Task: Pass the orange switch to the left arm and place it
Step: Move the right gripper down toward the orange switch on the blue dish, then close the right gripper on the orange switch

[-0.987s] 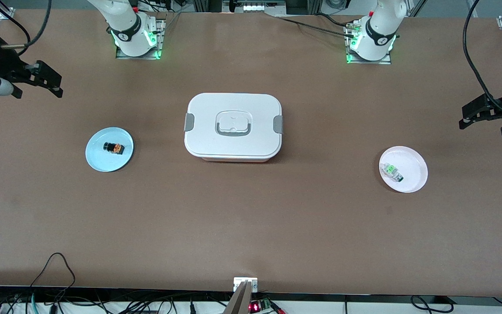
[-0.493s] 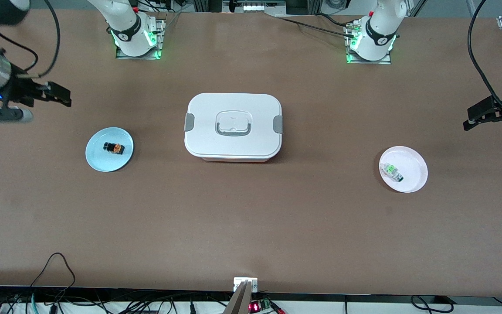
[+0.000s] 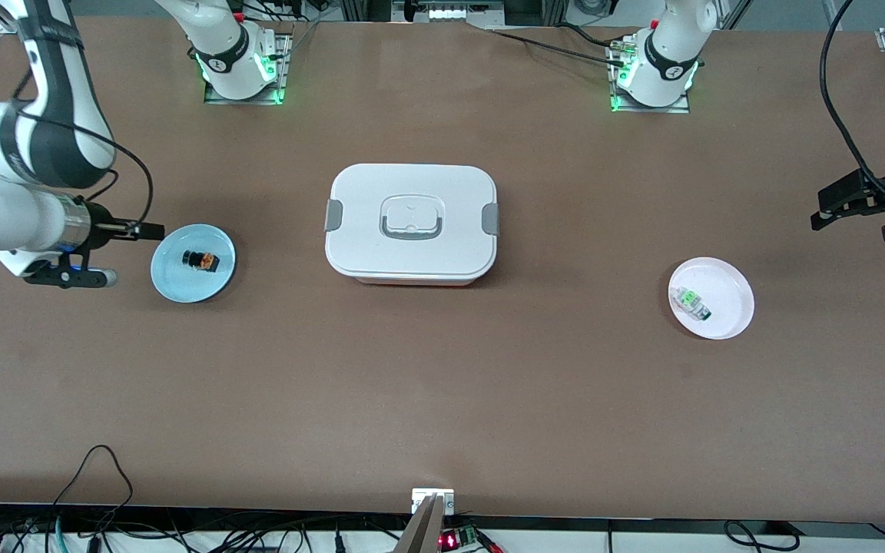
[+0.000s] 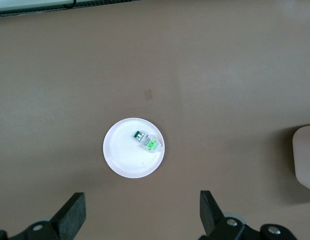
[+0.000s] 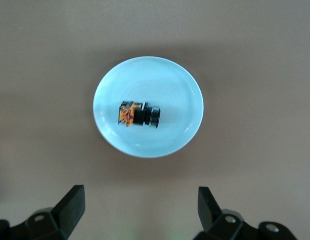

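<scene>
The orange switch (image 3: 202, 261) lies on its side on a light blue plate (image 3: 174, 280) toward the right arm's end of the table. In the right wrist view the switch (image 5: 138, 114) sits mid-plate (image 5: 175, 90). My right gripper (image 3: 141, 229) is open and empty, over the table just beside the blue plate; it shows in its wrist view (image 5: 139, 202). The white lidded box (image 3: 412, 223) stands at the table's middle. My left gripper (image 3: 826, 209) is open and empty over the table at the left arm's end; it shows in its wrist view (image 4: 142, 207).
A pale pink plate (image 3: 730, 288) with a green-and-white component (image 3: 692, 301) lies toward the left arm's end; both show in the left wrist view, plate (image 4: 127, 162) and component (image 4: 147, 142). Cables hang along the table's front edge.
The right arm has swung in and down, bringing its gripper from the table's end to just beside the blue plate. The left gripper has barely shifted.
</scene>
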Available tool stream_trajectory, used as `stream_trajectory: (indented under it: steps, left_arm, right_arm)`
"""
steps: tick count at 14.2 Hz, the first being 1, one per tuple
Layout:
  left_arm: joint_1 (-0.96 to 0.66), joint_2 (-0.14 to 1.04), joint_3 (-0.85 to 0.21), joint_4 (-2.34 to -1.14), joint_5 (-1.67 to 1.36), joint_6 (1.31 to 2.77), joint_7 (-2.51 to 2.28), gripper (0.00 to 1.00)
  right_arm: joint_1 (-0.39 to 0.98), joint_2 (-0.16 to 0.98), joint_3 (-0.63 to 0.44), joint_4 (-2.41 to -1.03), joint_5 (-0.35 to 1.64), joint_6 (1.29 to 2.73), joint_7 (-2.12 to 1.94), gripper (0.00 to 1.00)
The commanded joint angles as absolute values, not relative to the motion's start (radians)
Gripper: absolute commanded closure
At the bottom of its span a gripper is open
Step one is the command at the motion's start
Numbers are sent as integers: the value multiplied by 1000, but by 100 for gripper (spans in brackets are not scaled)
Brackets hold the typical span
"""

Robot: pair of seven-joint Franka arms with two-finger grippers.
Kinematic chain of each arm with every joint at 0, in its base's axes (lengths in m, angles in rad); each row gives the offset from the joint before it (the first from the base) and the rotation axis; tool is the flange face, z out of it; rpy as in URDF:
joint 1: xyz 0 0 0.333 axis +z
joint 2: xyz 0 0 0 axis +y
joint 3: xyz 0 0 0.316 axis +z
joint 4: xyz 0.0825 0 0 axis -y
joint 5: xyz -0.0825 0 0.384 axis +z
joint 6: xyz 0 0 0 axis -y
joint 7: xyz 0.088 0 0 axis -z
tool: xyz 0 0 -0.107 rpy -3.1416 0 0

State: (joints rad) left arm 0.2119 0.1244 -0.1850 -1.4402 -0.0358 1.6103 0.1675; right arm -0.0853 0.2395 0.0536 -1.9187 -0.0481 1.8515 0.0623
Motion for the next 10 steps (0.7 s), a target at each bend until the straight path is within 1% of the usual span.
stream_trajectory:
  steps: [1,4,7,10]
  left_arm:
    - [209,126,-187,-1428,-23,1597,172,0]
    - [209,126,-187,-1430,-21,1595,172,0]
    - [204,124,-195,-1431,11,1594,169,0]
    - [204,123,-206,-1430,11,1574,166,0]
  right_arm:
    - [-89,218,57,-2100,-58,2049,72,0]
    - [-89,285,57,-2146,-60,2184,69,0]
    - [-89,369,57,-2152,-60,2296,57,0]
    - [-87,428,57,-2154,-60,2355,58,0]
